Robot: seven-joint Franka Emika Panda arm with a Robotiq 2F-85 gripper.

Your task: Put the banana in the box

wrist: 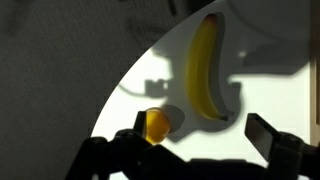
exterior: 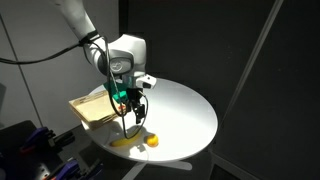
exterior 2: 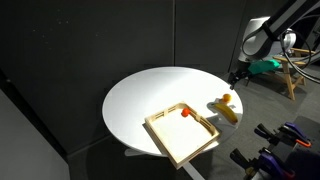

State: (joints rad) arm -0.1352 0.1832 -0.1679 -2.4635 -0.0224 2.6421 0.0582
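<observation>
The banana (wrist: 205, 65) lies on the white round table (exterior: 185, 110) near its edge, with a small orange-yellow ball (wrist: 156, 123) beside it. In both exterior views the banana (exterior: 124, 141) (exterior 2: 228, 110) sits beside the box, outside it. The box (exterior: 90, 110) (exterior 2: 185, 138) is a light wooden tray with a small red ball inside at one corner. My gripper (wrist: 205, 135) is open and empty, hovering above the banana's end; it also shows in both exterior views (exterior: 133, 118) (exterior 2: 233, 80). The orange-yellow ball is next to one finger.
The table edge runs close to the banana and ball, with dark floor beyond. Dark and grey walls stand behind the table (exterior 2: 140, 95). Blue and black equipment (exterior 2: 285, 140) stands off the table's side.
</observation>
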